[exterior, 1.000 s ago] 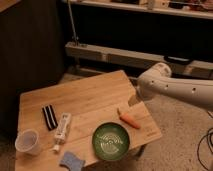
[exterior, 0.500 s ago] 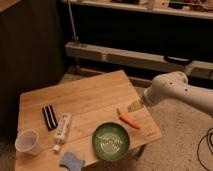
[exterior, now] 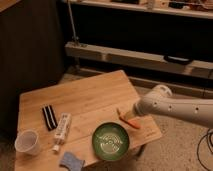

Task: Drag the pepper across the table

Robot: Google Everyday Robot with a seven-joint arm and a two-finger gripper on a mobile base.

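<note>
The pepper (exterior: 129, 120) is a small orange-red tapered vegetable lying near the right edge of the light-wood table (exterior: 90, 95), just up and right of the green plate. My white arm reaches in from the right. The gripper (exterior: 133, 115) is low over the pepper's middle and hides part of it. I cannot tell whether it touches the pepper.
A green plate (exterior: 111, 141) sits at the table's front right. A white tube (exterior: 62, 131) and a black striped object (exterior: 48, 117) lie left of centre. A white cup (exterior: 27, 142) stands at the front left and a blue sponge (exterior: 71, 161) at the front edge. Dark shelving stands behind.
The arm has swung left and down, from above the table's right edge to right over the pepper. The pepper and the other objects have not visibly moved.
</note>
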